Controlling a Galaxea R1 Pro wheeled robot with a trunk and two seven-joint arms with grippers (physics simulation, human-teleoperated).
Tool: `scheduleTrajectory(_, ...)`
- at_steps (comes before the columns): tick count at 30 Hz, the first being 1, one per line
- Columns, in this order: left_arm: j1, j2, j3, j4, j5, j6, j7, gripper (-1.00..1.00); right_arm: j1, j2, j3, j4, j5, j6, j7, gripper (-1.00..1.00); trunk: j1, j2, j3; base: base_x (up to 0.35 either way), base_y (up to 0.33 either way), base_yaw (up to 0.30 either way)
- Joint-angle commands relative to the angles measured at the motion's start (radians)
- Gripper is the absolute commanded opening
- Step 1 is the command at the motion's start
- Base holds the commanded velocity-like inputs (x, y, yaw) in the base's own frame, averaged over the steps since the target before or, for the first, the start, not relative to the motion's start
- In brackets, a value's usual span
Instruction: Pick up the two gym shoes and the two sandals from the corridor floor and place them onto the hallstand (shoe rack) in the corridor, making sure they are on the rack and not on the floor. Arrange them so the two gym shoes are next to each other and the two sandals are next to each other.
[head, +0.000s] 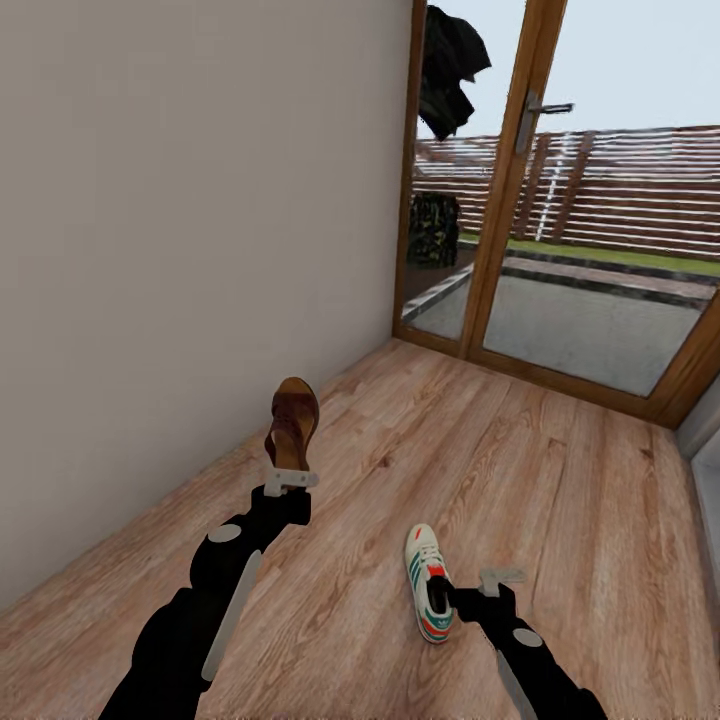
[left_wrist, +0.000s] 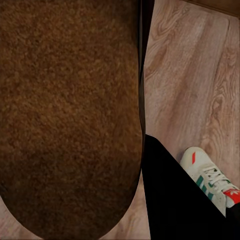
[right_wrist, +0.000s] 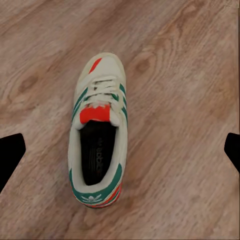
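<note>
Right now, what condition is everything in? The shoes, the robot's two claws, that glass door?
sandal: held up off the floor by the left gripper, toe pointing up
gym shoe: lying upright on the wooden floor, not gripped
right gripper: open, at the gym shoe's heel end
glass door: closed

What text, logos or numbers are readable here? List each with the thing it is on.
Only one word reads clearly.
Gym shoe insole: light print, reads "adidas".
Gym shoe heel: white trefoil-like logo, no legible letters.
Sandal in the left gripper: no marking visible.
</note>
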Motion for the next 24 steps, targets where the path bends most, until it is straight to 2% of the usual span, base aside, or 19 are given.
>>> scheduleTrajectory(1, 0.000, 0.000, 0.000, -0.001, 0.002, 0.006, -0.002, -1.00, -0.017, 0.000, 0.000, 0.000, -0.001, 0.002, 0.001, 1.00, 0.000, -0.001, -0.005, 0.000, 0.000, 0.000)
scheduleTrajectory(4, 0.000, 0.000, 0.001, -0.001, 0.002, 0.006, -0.002, -1.00, -0.063, 0.002, 0.000, 0.000, -0.001, 0.002, 0.000, 1.00, 0.002, -0.001, -0.017, 0.000, 0.000, 0.000)
scheduleTrajectory(7, 0.000, 0.000, 0.001, -0.001, 0.002, 0.006, -0.002, -1.00, -0.079, 0.002, 0.000, 0.000, -0.001, 0.002, -0.001, 1.00, 0.003, -0.002, -0.028, 0.000, 0.000, 0.000)
scheduleTrajectory(10, 0.000, 0.000, 0.000, -0.002, 0.002, 0.006, -0.002, -1.00, -0.084, 0.002, 0.000, 0.000, -0.002, 0.002, -0.001, 1.00, 0.004, -0.003, -0.040, 0.000, 0.000, 0.000)
scheduleTrajectory(18, 0.000, 0.000, 0.000, -0.001, 0.002, 0.006, -0.002, -1.00, -0.086, 0.001, 0.001, -0.001, 0.000, 0.001, -0.001, 1.00, 0.004, -0.003, -0.040, 0.000, 0.000, 0.000)
scheduleTrajectory(24, 0.000, 0.000, 0.001, -0.002, 0.002, 0.006, -0.002, -1.00, -0.086, 0.001, 0.000, 0.001, 0.000, 0.000, -0.001, 1.00, 0.007, -0.004, -0.064, 0.000, 0.000, 0.010)
